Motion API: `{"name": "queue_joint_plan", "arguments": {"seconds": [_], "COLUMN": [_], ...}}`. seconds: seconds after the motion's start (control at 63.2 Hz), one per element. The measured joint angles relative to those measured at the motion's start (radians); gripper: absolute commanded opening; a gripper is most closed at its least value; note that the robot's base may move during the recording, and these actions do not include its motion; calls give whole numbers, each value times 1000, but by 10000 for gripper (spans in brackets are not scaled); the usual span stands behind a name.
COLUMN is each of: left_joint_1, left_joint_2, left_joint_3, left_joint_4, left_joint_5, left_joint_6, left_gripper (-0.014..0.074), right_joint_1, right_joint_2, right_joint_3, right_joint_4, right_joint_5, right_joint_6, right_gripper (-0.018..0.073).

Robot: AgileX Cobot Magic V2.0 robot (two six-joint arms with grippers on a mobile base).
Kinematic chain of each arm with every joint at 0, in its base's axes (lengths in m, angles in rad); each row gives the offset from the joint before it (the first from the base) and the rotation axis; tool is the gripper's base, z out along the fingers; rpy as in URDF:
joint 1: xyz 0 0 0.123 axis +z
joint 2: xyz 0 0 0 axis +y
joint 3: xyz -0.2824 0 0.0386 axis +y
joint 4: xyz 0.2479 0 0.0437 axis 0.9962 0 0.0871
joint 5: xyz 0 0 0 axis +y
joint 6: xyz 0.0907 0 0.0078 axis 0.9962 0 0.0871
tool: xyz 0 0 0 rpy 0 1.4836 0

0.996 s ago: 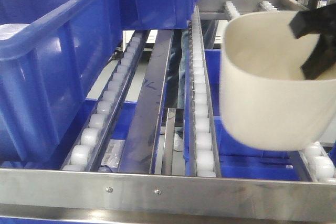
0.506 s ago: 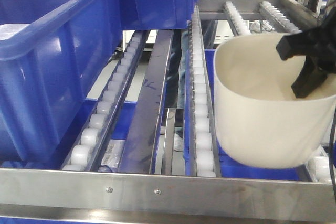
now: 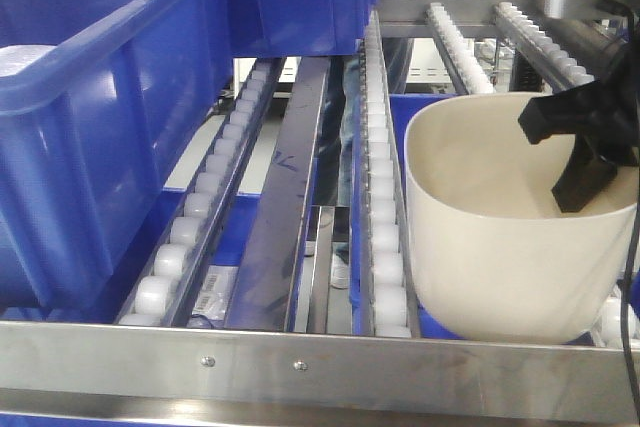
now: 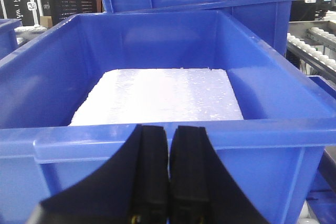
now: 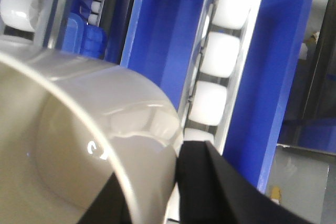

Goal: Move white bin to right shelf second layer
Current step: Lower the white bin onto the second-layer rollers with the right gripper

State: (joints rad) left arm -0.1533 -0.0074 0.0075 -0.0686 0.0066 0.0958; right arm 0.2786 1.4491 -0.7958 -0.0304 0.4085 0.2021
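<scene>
One right hand pinching white bin rim, bin hanging below hand.

shelf: roller tracks bounded by steel front rail | left: blue crate at rest | right: white bin seated

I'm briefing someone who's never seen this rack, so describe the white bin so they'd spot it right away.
Find the steel front rail across the bottom of the front view, then the roller tracks sloping behind it. At the right end sits the white bin, with the right claw pinching its far rim. It is the only cream, rounded, glossy tub; its neighbours are blue crates.
</scene>
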Motion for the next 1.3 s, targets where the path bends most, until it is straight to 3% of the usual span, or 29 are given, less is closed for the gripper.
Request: {"name": "queue_joint_plan", "arguments": {"seconds": [1.297], "left_joint_1": [0], "left_joint_2": [0], "left_joint_3": [0], "left_joint_4": [0], "left_joint_5": [0], "left_joint_6": [0], "left_gripper": [85], "right_joint_1": [0], "right_joint_2": [39], "right_joint_3": [-13], "right_joint_4": [0], "right_joint_5": [10], "right_joint_6": [0], "right_gripper": [66]}}
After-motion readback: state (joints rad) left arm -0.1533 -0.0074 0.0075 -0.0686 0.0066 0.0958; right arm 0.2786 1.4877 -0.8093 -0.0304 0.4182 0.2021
